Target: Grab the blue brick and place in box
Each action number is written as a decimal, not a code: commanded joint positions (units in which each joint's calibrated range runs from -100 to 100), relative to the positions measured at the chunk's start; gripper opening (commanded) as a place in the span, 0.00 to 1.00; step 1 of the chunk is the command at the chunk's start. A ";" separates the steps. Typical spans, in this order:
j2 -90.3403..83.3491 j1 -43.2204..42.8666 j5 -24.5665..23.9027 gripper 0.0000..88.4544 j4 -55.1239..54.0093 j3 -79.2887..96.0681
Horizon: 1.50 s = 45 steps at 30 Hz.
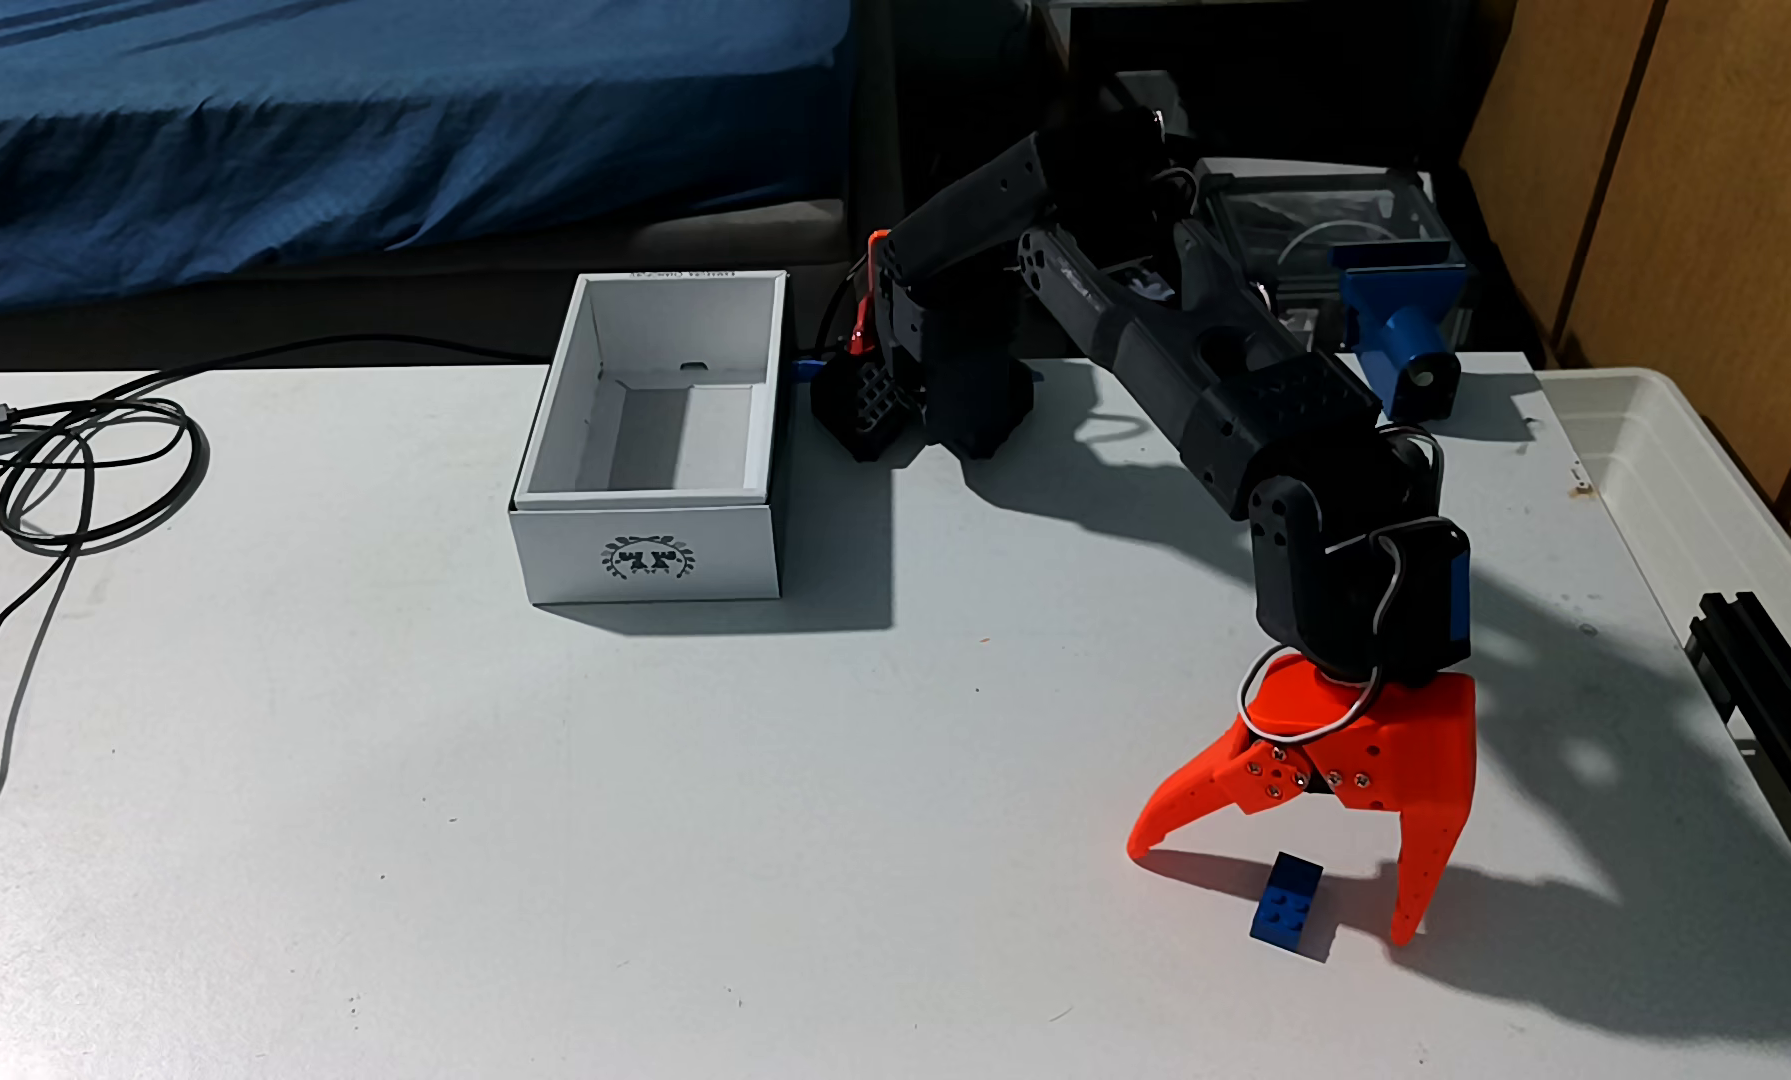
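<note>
From my fixed view, the table (455,831) was a plain white top under hard light, so the black arm (1234,384) threw big dark shadows across it. The orange gripper (1270,898) hung at about 4 o'clock in the picture with its jaws spread wide, nothing in them. The blue brick (1286,909) lay flat on the table between the two fingertips, not touching either as far as I could tell. The box (652,556) stood well apart at about 10 o'clock from the brick, open top, looked empty. Loose cables (91,457) were coiled at 9 o'clock, a clear plastic tub (1701,488) sat at 3 o'clock, and blue bedding (351,135) filled the room behind at 11 o'clock.
</note>
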 commanded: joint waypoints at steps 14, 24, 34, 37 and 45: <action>-0.24 0.72 0.42 0.32 0.51 -1.04; -0.32 0.79 0.47 0.32 5.33 -1.04; -0.24 1.76 0.47 0.32 8.86 -1.04; -0.24 2.43 0.47 0.32 9.64 -1.04; -0.24 3.17 0.47 0.32 9.64 -1.04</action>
